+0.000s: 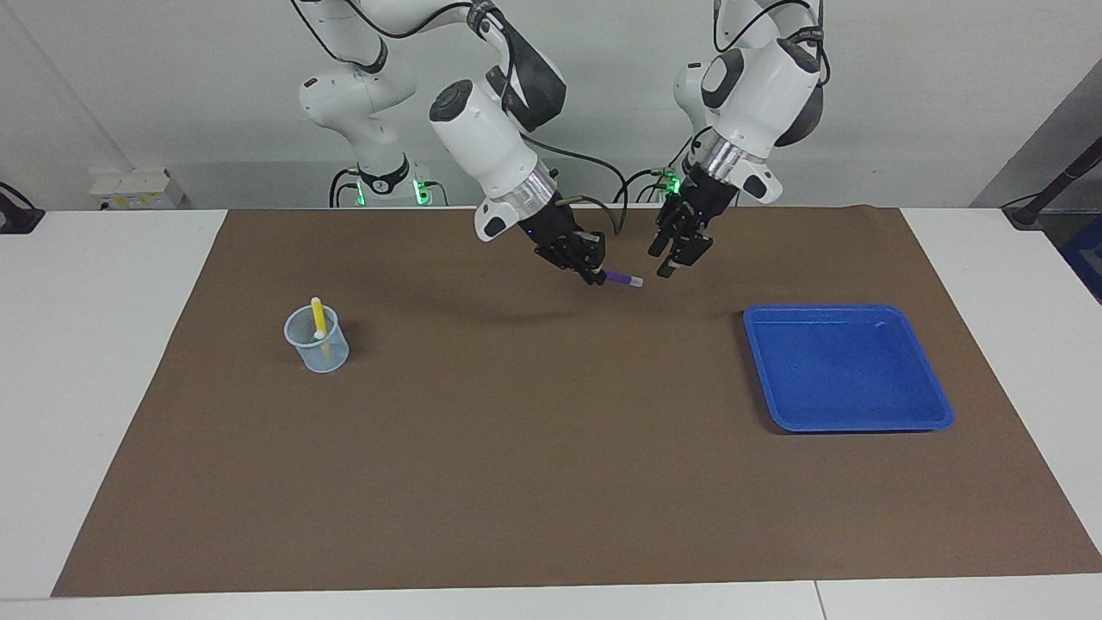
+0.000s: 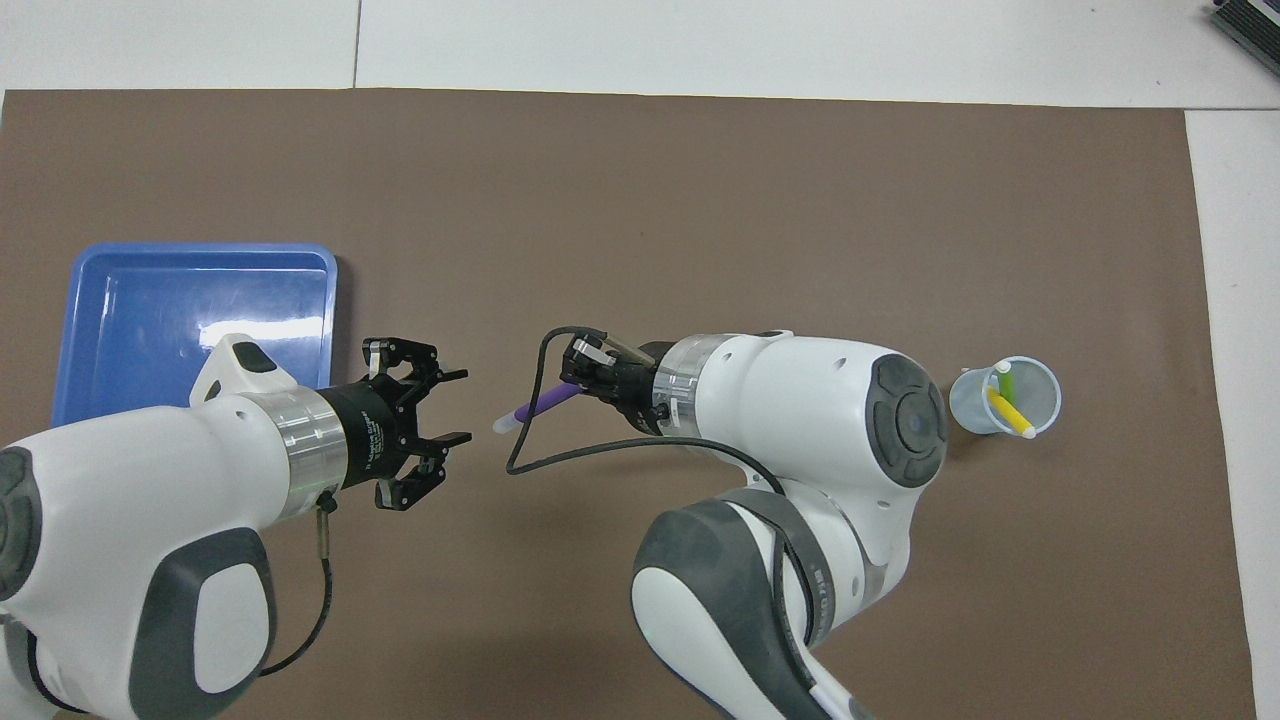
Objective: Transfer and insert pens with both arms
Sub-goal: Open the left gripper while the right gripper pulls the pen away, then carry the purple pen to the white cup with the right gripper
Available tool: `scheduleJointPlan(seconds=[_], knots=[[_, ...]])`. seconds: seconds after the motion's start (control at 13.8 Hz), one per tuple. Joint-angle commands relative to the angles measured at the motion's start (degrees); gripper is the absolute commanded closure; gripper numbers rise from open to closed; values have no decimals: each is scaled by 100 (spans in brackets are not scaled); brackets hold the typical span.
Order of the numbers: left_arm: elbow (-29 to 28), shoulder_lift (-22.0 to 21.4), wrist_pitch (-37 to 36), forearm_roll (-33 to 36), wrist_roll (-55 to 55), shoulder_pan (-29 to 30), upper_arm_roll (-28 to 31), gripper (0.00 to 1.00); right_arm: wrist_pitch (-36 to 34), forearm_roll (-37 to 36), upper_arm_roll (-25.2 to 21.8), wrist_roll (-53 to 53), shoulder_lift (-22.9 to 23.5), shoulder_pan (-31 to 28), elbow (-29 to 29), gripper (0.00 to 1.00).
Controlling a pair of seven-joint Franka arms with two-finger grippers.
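My blue tray (image 1: 848, 419) at the left arm's end of the brown mat (image 1: 551, 482) is bare. My left gripper (image 1: 677, 257) hangs unclenched; my right gripper (image 1: 590, 269) pinches the purple pen (image 1: 622, 279) above the middle of the mat. The yellow pen (image 1: 318, 318) and the green pen (image 2: 1006, 383) already stand in the cup (image 1: 317, 338); one insertion left, I reckon.

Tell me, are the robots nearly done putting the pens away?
Nearly. The yellow pen and green pen already stand in the clear cup. The right gripper holds the purple pen over the mat; the left gripper is open beside it. That pen still needs dropping in. The blue tray has none.
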Motion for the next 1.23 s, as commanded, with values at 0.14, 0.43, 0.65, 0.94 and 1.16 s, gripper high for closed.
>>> scheduleJointPlan(seconds=[0.14, 0.43, 0.65, 0.94, 1.16], knots=[[-155, -440, -1630, -66, 3430, 1021, 40, 40, -1022, -1061, 22, -528, -416, -294, -359, 100], [-85, -510, -2405, 397, 6174, 1927, 40, 41, -2216, -1880, 22, -1473, -785, -802, -324, 100], [-6, -502, -2582, 1067, 7686, 2314, 40, 41, -2965, -2837, 22, -3062, -1005, -1347, -306, 100], [415, -300, -2757, 1656, 8700, 2614, 40, 34, -3274, -3778, 22, -5837, -1024, -2269, -289, 100], [1055, 59, -3012, 2026, 8772, 2676, 40, 0, -3170, -4368, 22, -7354, -980, -2711, -262, 100]])
